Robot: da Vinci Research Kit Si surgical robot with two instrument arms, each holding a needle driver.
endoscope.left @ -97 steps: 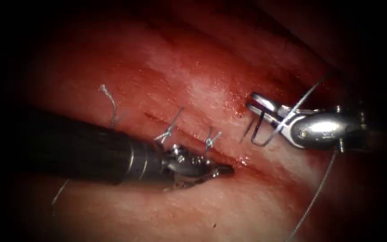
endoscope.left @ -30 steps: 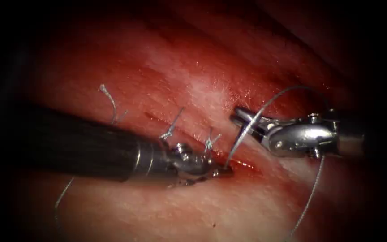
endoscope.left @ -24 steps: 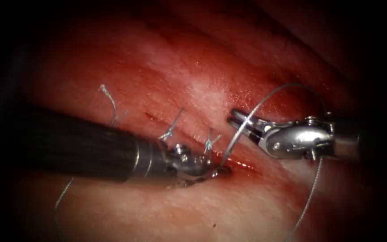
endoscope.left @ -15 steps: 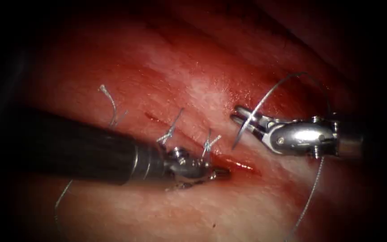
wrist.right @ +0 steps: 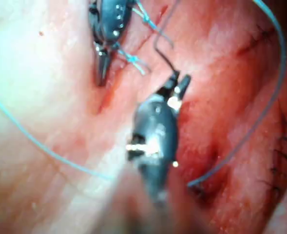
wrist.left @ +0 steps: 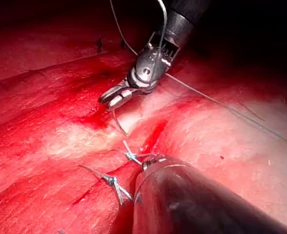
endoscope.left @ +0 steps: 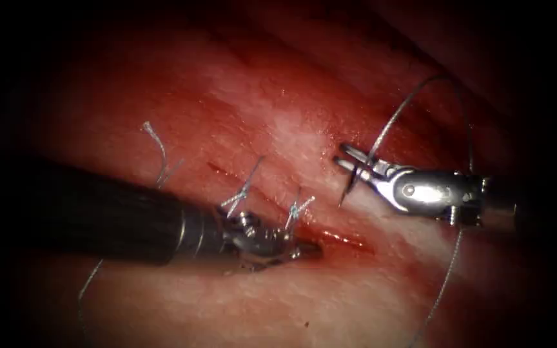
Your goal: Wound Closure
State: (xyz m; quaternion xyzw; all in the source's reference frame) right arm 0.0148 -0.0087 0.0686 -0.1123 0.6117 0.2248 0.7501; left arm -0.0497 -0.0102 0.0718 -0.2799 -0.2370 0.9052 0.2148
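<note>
The tissue (endoscope.left: 278, 129) has a cut (endoscope.left: 346, 240) running down to the right. My right tool (endoscope.left: 346, 158) hovers right of the cut, jaws shut on the curved needle (endoscope.left: 348, 187) along its body. The needle's pointed end hangs free just above the tissue, not in it. Thread (endoscope.left: 414, 96) arcs up from the jaws and back over the tool. My left tool (endoscope.left: 307, 249) lies along the cut's left lip, jaws shut, tip pressed on the tissue, holding nothing I can see. The left wrist view shows the right tool (wrist.left: 113, 99) and needle (wrist.left: 119, 124); the right wrist view shows the right tool (wrist.right: 178, 82), needle (wrist.right: 159, 48) and left tool (wrist.right: 101, 68).
Three knotted stitches (endoscope.left: 243, 190) with cut ends cross the cut up-left of the left tool's tip. A long tail of thread (endoscope.left: 446, 290) trails down on the right. A loose strand (endoscope.left: 88, 283) lies under the left shaft. Red fluid wets the cut's open end.
A second ago the needle's point was down at the cut beside the left tool's tip. The right tool has since lifted it up and right, clear of the tissue. The left tool slid slightly left.
</note>
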